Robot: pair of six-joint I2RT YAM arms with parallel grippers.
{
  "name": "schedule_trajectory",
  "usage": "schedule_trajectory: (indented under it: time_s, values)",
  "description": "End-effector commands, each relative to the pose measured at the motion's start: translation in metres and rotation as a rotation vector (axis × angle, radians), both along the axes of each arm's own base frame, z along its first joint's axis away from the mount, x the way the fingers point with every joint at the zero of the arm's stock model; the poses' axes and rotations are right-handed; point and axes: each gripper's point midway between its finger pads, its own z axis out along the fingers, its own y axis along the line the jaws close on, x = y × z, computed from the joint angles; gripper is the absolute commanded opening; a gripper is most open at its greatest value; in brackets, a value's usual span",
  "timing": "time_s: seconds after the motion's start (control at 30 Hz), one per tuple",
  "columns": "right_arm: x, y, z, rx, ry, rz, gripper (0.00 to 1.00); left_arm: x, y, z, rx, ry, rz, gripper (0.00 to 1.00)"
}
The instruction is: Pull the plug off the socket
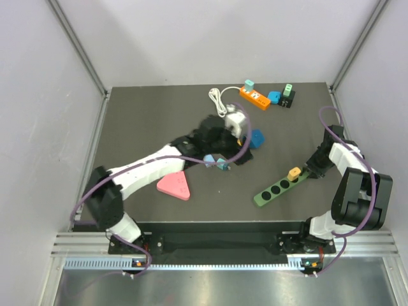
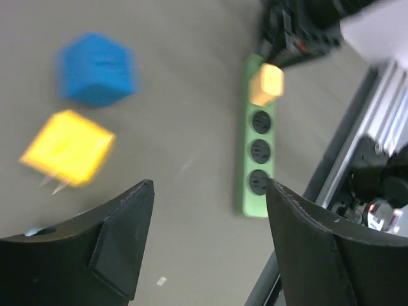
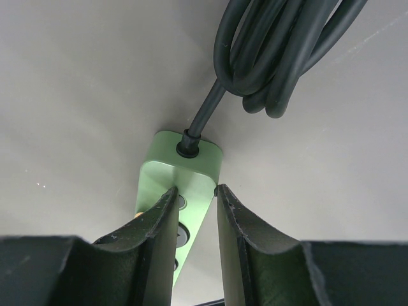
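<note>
L gripper (image 2: 209, 191) hangs over the dark grey table top (image 1: 146, 115) near the middle. Its jaws are wide apart w/ nothing between them, and its black fingers (image 2: 121, 242) frame bare table in the left wrist view.

R gripper (image 3: 196, 190) is low at the right side, clamped on the cable end of the long green plastic power strip (image 1: 271, 191), one finger over the socket face, the other at one long side. The strip lies flat & diagonal, closer to the R arm than the L. The small orange plastic plug (image 1: 294, 173) sits in the strip's socket nearest the R gripper, not yet pulled. The other three round sockets are empty. A thick black rubber cable (image 3: 280, 51) leaves the strip's end & bunches in a coil just beyond it.

Near the L gripper is a blue blocky plastic adapter (image 1: 256, 138). The wrist view also shows a yellow square plastic plug (image 2: 67, 148), blurred, w/ two prongs showing. The two are near each other but apart. A pink rounded-triangle plastic piece (image 1: 174, 186) lies just beside the L forearm.

At the far edge lies an orange plastic power strip (image 1: 254, 96) w/ a white bundled cord (image 1: 220, 100) and a teal plug (image 1: 248, 84) at its far end. A blue plug (image 1: 274, 97) & a black adapter w/ green top (image 1: 288, 95) sit just beside its right end.
</note>
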Motion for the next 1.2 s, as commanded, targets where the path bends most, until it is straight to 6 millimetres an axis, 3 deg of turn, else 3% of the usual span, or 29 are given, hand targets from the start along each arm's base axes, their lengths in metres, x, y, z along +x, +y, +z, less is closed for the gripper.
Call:
schedule_trajectory:
  time_s: [0.0, 0.03, 0.07, 0.17, 0.23, 0.27, 0.43, 0.8, 0.83, 1.0, 1.17]
  values:
    - [-0.027, 0.000, -0.056, -0.031, 0.133, 0.019, 0.29, -0.022, -0.061, -0.017, 0.038, -0.121, -0.119, 0.76]
    - [-0.026, 0.000, -0.055, -0.032, 0.130, 0.020, 0.29, -0.023, -0.075, -0.012, 0.026, -0.145, -0.132, 0.76]
    - [-0.026, 0.000, -0.055, -0.033, 0.132, 0.019, 0.29, -0.021, -0.089, -0.030, 0.051, -0.153, -0.140, 0.76]
    - [-0.026, 0.000, -0.055, -0.034, 0.130, 0.019, 0.29, -0.031, -0.125, -0.048, 0.069, -0.183, -0.194, 0.77]
    - [-0.026, 0.000, -0.055, -0.031, 0.129, 0.019, 0.29, -0.036, -0.150, -0.035, 0.029, -0.235, -0.229, 0.80]
    - [-0.027, 0.000, -0.055, -0.030, 0.132, 0.019, 0.29, -0.035, -0.159, -0.052, 0.054, -0.227, -0.238, 0.82]
    - [-0.026, 0.000, -0.054, -0.034, 0.129, 0.019, 0.29, -0.030, -0.191, -0.072, 0.050, -0.243, -0.254, 0.82]
    - [-0.025, 0.001, -0.053, -0.030, 0.121, 0.021, 0.29, -0.024, -0.219, -0.098, 0.057, -0.244, -0.277, 0.74]
    - [-0.025, 0.001, -0.053, -0.030, 0.121, 0.021, 0.29, -0.024, -0.220, -0.107, 0.070, -0.234, -0.280, 0.71]
    - [-0.025, 0.000, -0.052, -0.032, 0.117, 0.021, 0.29, -0.023, -0.228, -0.114, 0.069, -0.220, -0.285, 0.56]
    - [-0.025, -0.001, -0.053, -0.037, 0.123, 0.018, 0.29, -0.019, -0.234, -0.114, 0.082, -0.213, -0.280, 0.28]
